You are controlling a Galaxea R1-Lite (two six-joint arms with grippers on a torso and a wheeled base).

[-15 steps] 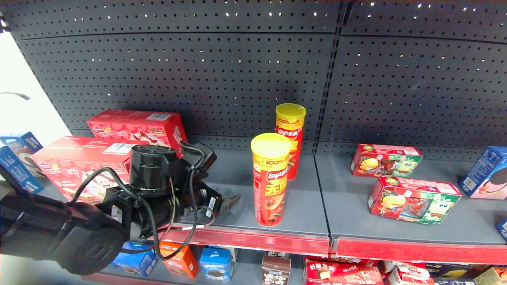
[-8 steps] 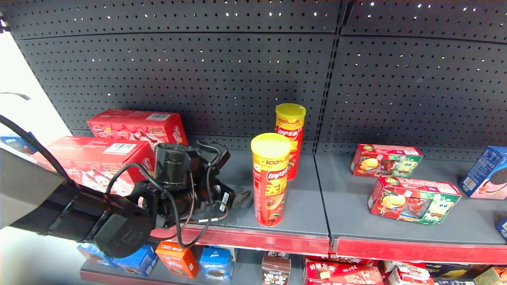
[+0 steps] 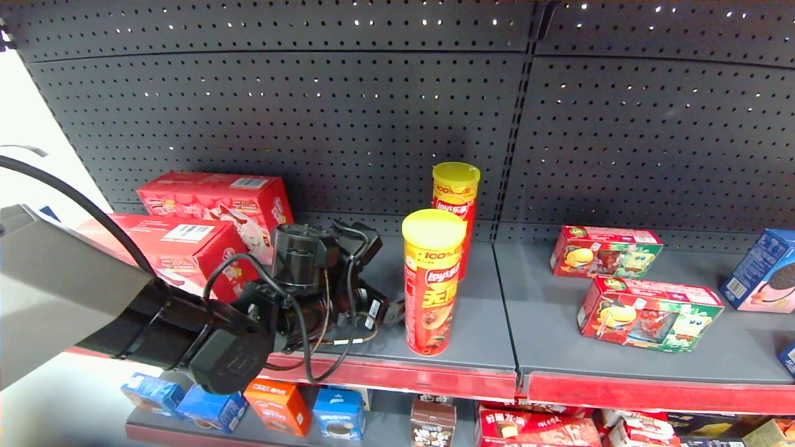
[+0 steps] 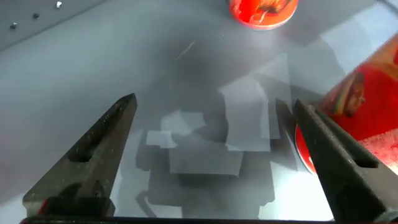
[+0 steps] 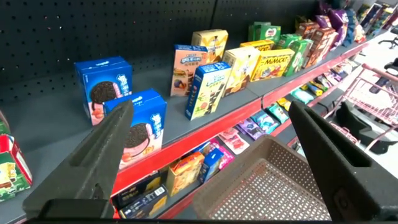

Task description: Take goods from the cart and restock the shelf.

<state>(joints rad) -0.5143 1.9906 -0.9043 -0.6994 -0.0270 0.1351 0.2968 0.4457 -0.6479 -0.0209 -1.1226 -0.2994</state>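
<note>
Two tall red chip cans with yellow lids stand on the grey shelf (image 3: 484, 323). The front can (image 3: 431, 285) is near the shelf's front edge, and the rear can (image 3: 455, 211) is behind it by the pegboard. My left gripper (image 3: 397, 308) is low over the shelf, just left of the front can, with one fingertip at its side. In the left wrist view the left gripper (image 4: 212, 106) is open with only bare shelf between its fingers, and the front can (image 4: 364, 106) is beside one finger. My right gripper (image 5: 211, 107) is open and empty, above a mesh cart basket (image 5: 267, 183).
Two red boxes (image 3: 186, 236) lie left of my left arm. Cartoon snack boxes (image 3: 646, 310) and a blue cookie box (image 3: 764, 270) are on the right shelf section. Small boxes fill the lower shelf (image 3: 279, 403). Blue cookie boxes (image 5: 106, 87) and other cartons line the shelf beside the cart.
My left arm has slid right along the shelf until its gripper reached the front can. The can has shifted slightly to the right.
</note>
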